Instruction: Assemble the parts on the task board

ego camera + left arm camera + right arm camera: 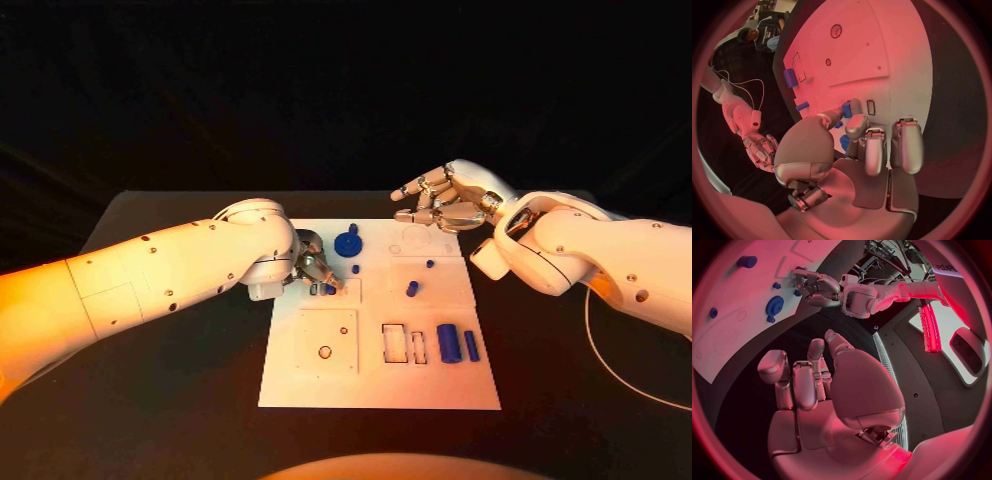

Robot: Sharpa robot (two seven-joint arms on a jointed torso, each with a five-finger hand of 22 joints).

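Flanking task board: both hands

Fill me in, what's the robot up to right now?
It is assembling small blue parts on the white task board. The left hand is down at the board's left edge, pinching a small blue piece between fingertips. The right hand hovers beyond the board's far right corner, fingers curled, holding nothing. A blue gear-shaped part and several blue cylinders rest on the board.

The left hand pinches a blue part over the board; another part lies near its edge.
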